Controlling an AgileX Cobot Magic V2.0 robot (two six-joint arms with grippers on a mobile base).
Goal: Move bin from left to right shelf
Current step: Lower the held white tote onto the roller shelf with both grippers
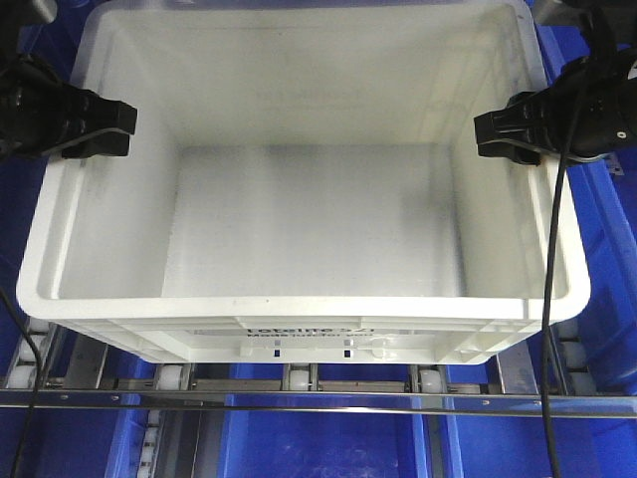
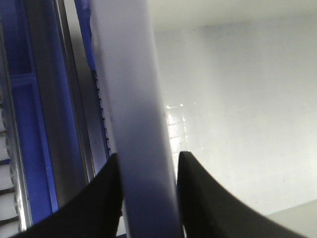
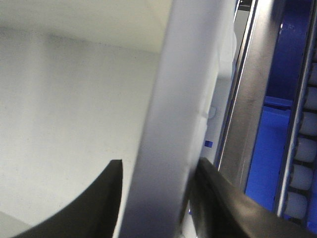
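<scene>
The white bin (image 1: 309, 229) fills the front view, empty, with black print on its near side. It rests on shelf rollers. My left gripper (image 1: 100, 129) is shut on the bin's left rim; in the left wrist view its jaws straddle the rim (image 2: 136, 124), one inside and one outside. My right gripper (image 1: 508, 134) is shut on the bin's right rim; in the right wrist view the rim (image 3: 183, 124) runs between its jaws the same way.
Blue plastic bins (image 1: 607, 249) flank the white bin on both sides and sit below (image 1: 318, 443). A metal shelf rail (image 1: 318, 401) with white rollers (image 1: 171, 378) runs across the front. Roller tracks (image 3: 302, 148) show beside the bin.
</scene>
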